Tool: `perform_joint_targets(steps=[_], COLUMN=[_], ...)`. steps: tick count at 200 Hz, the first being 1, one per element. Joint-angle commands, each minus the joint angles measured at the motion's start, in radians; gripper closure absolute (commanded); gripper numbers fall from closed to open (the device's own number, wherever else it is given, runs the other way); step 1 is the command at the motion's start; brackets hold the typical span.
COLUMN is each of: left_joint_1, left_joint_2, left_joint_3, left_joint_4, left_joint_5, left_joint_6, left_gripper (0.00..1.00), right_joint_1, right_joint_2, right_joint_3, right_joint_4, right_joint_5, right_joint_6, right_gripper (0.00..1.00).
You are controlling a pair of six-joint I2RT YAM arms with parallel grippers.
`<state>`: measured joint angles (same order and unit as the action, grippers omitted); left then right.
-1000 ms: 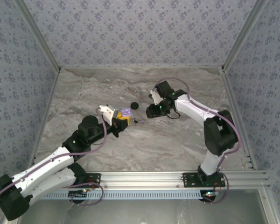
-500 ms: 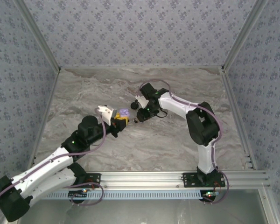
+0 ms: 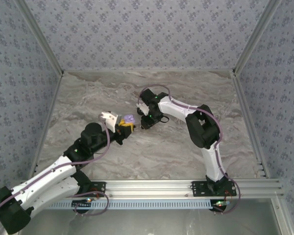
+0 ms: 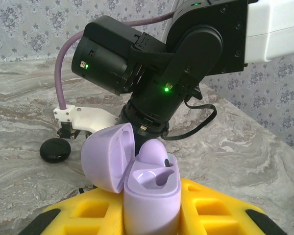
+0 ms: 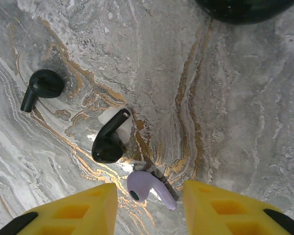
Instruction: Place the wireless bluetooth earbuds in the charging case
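The left jaws pinch the open lilac case (image 4: 149, 193) upright between their yellow tips. Its lid is swung to one side and one lilac earbud (image 4: 153, 151) sits inside. The right jaws stand spread over the table (image 5: 245, 107). A second lilac earbud (image 5: 148, 188) lies between them, touching neither. Two black earbuds (image 5: 109, 140) lie just beyond those tips, and a black puck (image 5: 245, 7) lies farther off.

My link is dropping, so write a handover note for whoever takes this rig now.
Left pincer: shut on the open lilac case, apparently with a seated earbud inside.
Right pincer: open, straddling the loose lilac earbud on the table.
A black earbud lies beside it, a second black earbud farther off, the black puck apart.
Still to do: grasp the loose one, seat it.
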<state>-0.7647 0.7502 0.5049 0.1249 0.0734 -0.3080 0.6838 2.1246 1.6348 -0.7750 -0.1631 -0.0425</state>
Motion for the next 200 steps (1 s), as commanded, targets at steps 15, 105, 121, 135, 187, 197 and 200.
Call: perform_joint_targets(steps=[15, 105, 121, 135, 187, 197, 200], left_joint_1=[0.007, 0.008, 0.007, 0.009, 0.009, 0.008, 0.009], left_joint_2=[-0.02, -0.033, -0.034, -0.032, -0.031, -0.029, -0.03], left_joint_3=[-0.002, -0.017, -0.019, -0.02, -0.02, -0.021, -0.02], left_joint_4=[0.002, 0.002, 0.004, 0.004, 0.004, 0.005, 0.007], left_joint_5=[-0.018, -0.026, -0.027, -0.027, -0.029, -0.029, -0.029], left_joint_6=[-0.011, -0.026, -0.025, -0.024, -0.025, -0.025, -0.025], left_gripper=[0.74, 0.74, 0.74, 0.74, 0.74, 0.74, 0.74], right_joint_1=[0.015, 0.01, -0.001, -0.009, -0.059, -0.068, -0.071], right_joint_2=[0.039, 0.08, 0.068, 0.052, -0.002, -0.012, -0.015], right_joint_3=[0.04, 0.039, 0.018, -0.004, -0.109, -0.134, -0.14], right_joint_4=[-0.049, -0.051, -0.042, -0.032, -0.038, -0.036, -0.034], right_joint_5=[0.031, 0.127, 0.15, 0.172, 0.259, 0.268, 0.272], right_joint_6=[-0.025, 0.037, 0.075, 0.119, 0.261, 0.275, 0.28], right_gripper=[0.59, 0.72, 0.75, 0.77, 0.77, 0.77, 0.77])
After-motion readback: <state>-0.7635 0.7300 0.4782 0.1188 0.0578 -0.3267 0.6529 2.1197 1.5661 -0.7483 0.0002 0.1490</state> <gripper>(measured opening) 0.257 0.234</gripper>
